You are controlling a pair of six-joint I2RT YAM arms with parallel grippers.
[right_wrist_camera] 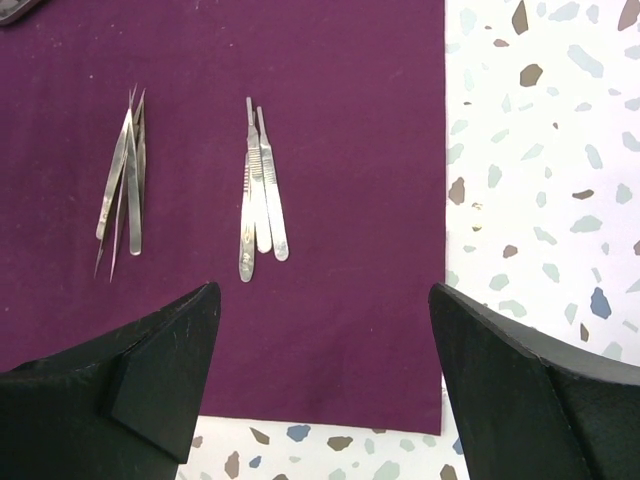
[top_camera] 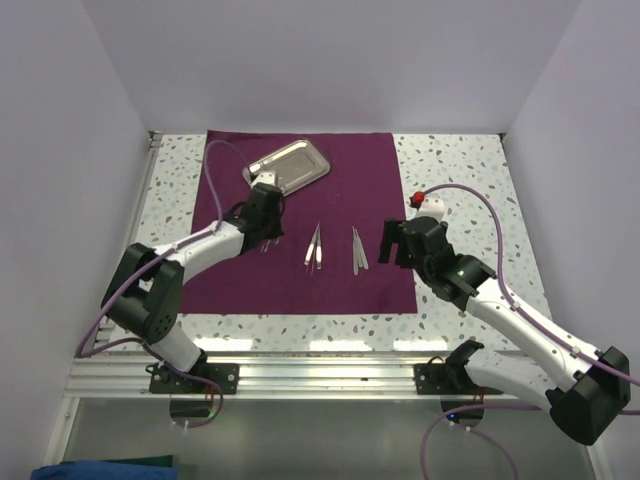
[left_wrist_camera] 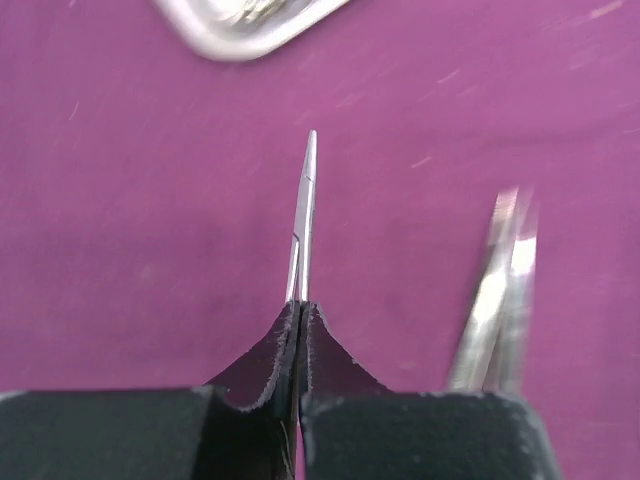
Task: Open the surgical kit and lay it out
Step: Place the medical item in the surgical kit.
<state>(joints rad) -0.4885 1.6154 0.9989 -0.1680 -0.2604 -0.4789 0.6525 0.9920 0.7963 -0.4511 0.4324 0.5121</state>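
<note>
Left hand (left_wrist_camera: pixel 298 318) clamped on thin instr. (left_wrist_camera: pixel 306 210) — over purple cloth (left_wrist_camera: pixel 120 230).

We find bare cloth (top_camera: pixel 350 165) in the upper right of the top view, right of the tray (top_camera: pixel 288 165), and a bare strip along its lower edge. At centre, the tweezers (top_camera: pixel 314 248) and the scalpel handles (top_camera: pixel 358 250) lie near each other, with only a narrow lane between them. The left gripper (top_camera: pixel 266 240), pinching a thin instrument (left_wrist_camera: pixel 305 215), crowds the tweezers' left side. The right gripper (top_camera: pixel 393 245), jaws wide, blocks the handles' right side. To the right of that gripper we see bare speckled table (top_camera: pixel 455 175).
</note>
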